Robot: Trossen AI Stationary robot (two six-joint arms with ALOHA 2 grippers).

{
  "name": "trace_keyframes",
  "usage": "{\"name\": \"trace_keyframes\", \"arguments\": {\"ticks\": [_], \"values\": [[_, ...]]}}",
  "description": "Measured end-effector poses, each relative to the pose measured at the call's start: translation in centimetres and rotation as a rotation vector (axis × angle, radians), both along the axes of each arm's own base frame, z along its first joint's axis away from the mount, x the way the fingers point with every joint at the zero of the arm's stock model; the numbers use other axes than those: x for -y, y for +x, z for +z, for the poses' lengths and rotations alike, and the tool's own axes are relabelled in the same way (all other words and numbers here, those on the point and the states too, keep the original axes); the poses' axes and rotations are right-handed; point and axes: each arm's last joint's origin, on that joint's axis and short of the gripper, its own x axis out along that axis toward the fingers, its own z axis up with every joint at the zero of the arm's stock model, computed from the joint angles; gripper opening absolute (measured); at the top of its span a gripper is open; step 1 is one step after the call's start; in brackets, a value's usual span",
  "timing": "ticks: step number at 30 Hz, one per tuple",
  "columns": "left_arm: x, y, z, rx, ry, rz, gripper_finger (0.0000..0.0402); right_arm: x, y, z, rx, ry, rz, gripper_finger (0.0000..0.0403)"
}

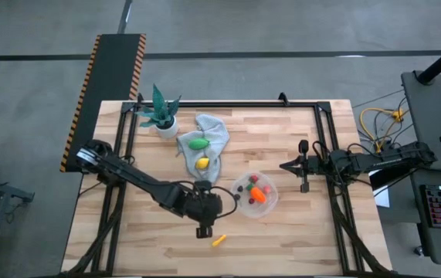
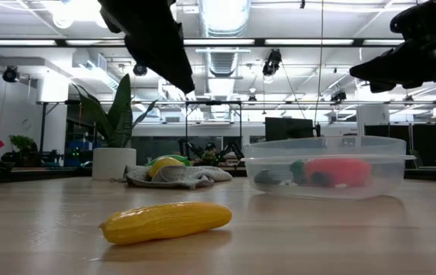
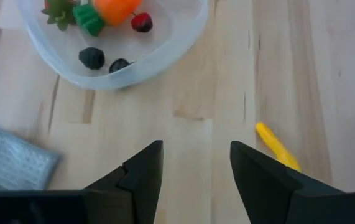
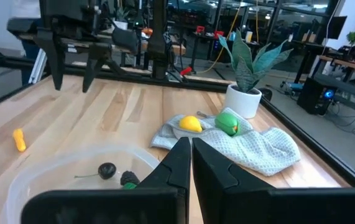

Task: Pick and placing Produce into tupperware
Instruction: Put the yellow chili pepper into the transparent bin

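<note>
— Tupperware (image 1: 256,193): where?
— Right of centre in the high view, on the wooden table (image 1: 313,239). Holds an orange carrot (image 1: 259,196), a green piece (image 3: 89,18), a red berry (image 3: 142,22) and two dark berries (image 3: 92,57).

— And outside it?
— Yellow-orange sliver (image 1: 218,240) lying loose on the table, lower centre, below the left gripper (image 1: 203,229). Yellow lemon (image 1: 202,164) and green fruit (image 1: 198,144) resting on the grey cloth (image 1: 214,133), upper centre, beside the potted plant (image 1: 161,113).

— Left gripper?
— Hovering above the table just left of the tupperware, fingers (image 3: 141,177) spread apart, nothing between them; sliver near one finger in its wrist view.

— Right gripper (image 1: 287,164)?
— Right of the tupperware, clear of it, fingers (image 4: 178,162) pressed together, holding nothing.
</note>
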Motion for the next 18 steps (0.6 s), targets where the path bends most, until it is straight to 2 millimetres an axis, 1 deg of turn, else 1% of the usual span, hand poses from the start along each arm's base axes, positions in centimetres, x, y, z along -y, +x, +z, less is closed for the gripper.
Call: {"name": "trace_keyframes", "arguments": {"ticks": [5,9,15,18], "values": [[0.9,0.3,-0.5,0.002,-0.053,0.052,0.0168,0.0,0.0,0.0,-0.002,-0.016,0.001,0.0009],[2.5,1.2,-0.5,0.013,-0.09,0.064,0.0146,0.0,0.0,0.0,-0.006,-0.016,0.001,0.0009],[5.4,3.0,-0.3,0.017,-0.1,0.027,0.0115,0.0,0.0,-0.4,-0.039,-0.048,0.003,0.0009],[6.1,3.7,-0.7,-0.029,-0.129,0.094,0.0111,0.0,0.0,-0.5,-0.05,-0.051,0.004,0.0009]]}}
